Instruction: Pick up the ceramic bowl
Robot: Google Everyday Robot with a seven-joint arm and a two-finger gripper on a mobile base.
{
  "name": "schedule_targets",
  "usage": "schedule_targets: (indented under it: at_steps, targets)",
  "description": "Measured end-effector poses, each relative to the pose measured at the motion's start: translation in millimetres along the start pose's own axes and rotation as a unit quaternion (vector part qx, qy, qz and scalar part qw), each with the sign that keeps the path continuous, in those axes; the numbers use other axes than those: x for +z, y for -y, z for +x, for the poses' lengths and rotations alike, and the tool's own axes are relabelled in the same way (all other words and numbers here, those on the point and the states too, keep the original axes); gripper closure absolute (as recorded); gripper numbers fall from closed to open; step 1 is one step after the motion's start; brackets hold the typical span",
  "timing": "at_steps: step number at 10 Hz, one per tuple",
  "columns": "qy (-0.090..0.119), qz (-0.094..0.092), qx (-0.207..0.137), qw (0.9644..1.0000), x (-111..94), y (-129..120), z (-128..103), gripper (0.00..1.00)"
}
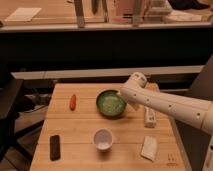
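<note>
The ceramic bowl, wide and shallow with a speckled green inside and a dark rim, sits on the wooden table at its back middle. My white arm reaches in from the right. The gripper is at the arm's end, right at the bowl's right rim and just above it. The arm's wrist hides most of the gripper.
A small white cup-like bowl stands in front of the ceramic bowl. A red-orange object lies to the left, and a black flat object at the front left. A white bar and a white packet lie on the right under the arm.
</note>
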Motion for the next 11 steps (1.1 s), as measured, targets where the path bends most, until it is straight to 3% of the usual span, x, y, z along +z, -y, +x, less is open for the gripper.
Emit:
schedule_targets:
  at_steps: [11]
  targets:
    - [0.021,0.004,-0.030,0.9993,32.9,-14.0,1.0,0.20]
